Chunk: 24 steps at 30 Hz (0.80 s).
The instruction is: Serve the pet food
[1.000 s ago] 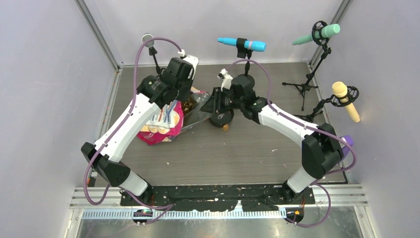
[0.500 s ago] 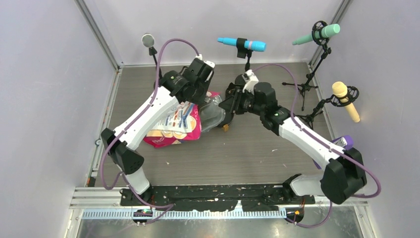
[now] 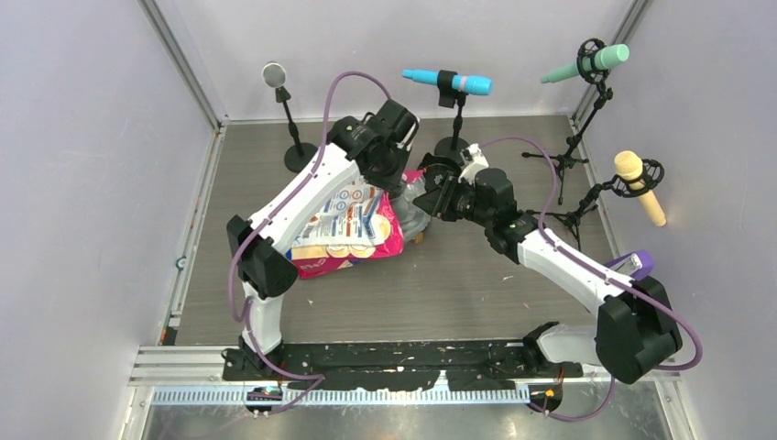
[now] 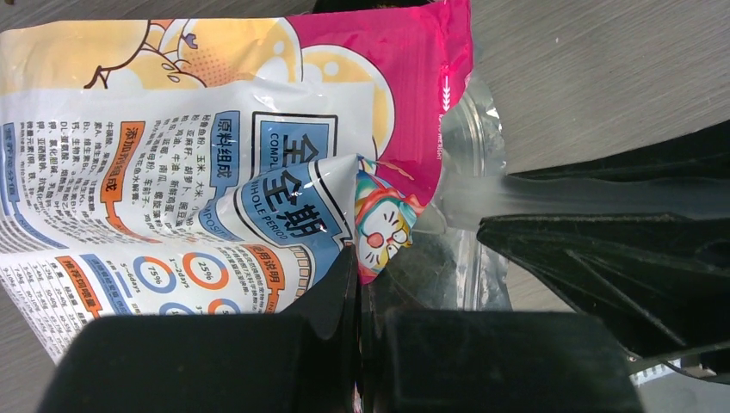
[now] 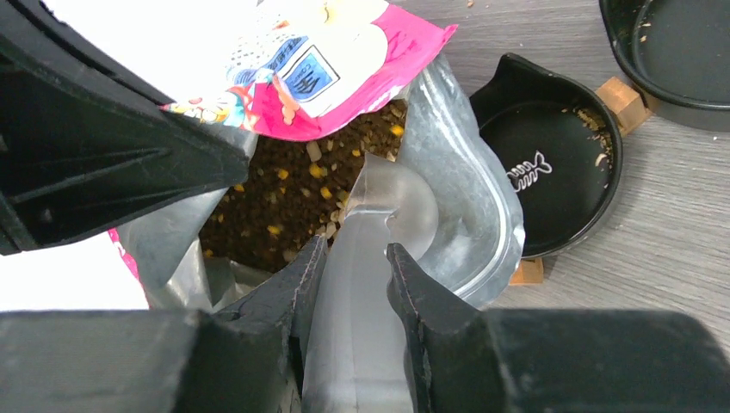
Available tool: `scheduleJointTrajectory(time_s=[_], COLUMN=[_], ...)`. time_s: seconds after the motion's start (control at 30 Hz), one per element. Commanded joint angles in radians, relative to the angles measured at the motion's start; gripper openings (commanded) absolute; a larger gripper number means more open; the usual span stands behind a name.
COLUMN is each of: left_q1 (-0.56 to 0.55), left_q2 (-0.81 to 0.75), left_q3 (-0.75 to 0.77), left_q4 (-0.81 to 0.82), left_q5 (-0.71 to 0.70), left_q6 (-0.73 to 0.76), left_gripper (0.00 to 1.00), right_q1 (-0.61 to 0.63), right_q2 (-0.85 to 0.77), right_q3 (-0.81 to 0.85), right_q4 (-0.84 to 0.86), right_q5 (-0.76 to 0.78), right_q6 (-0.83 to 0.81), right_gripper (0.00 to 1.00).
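Little of the serving is judged done: only a few crumbs are seen in either bowl, and the pouring is left to do. On the desk [image 3: 440, 284] the bag [image 3: 353, 229] is laid on its side, printed face up, with its mouth turned toward the right arm. The left arm [image 3: 293, 197] is reached over the bag from the near left. The right arm [image 3: 559, 257] is stretched in from the near right, so that both wrists meet at the bag's mouth. The left hand [image 4: 357, 258] is closed fully, with a fold of the printed film pinched between its fingers. The right hand [image 5: 353, 249] is part closed on a clear scoop that reaches into the mouth, which is held spread. A black bowl [image 5: 551, 185] with a fishbone mark is seen just beside the bag's silvery lip and partly under it. A second bowl [image 5: 671, 52] is set beyond. The pet food [image 5: 293, 194] is nearly all inside the bag and is exposed at the opened mouth.
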Motion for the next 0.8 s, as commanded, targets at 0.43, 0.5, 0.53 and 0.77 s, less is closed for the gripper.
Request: scheduleJointTrajectory(time_s=[0.43,0.5,0.53,0.77], left_q1=[0.008,0.014,0.014,0.014], left_q2=[-0.086,-0.092,-0.098,-0.106], left_q3=[0.109,0.119,0.12,0.143], left_q4=[-0.082,-0.092,-0.097,-0.111], left_q5=[-0.094,-0.112,-0.124,-0.201], left_q6=[0.018,0.007,0.003,-0.003], left_gripper=[0.0,0.0,0.0,0.0], right_q1=[0.068,0.09,0.099,0.188], right_q2=[0.229,0.256,0.264,0.384], right_q3=[0.118,0.138,0.144,0.252], right_q4=[0.189,0.173,0.167,0.109], right_q5=[-0.008,-0.008,-0.002,0.021], right_q6=[0.092,0.09,0.087,0.057], right_gripper=[0.05,0.05,0.05,0.05])
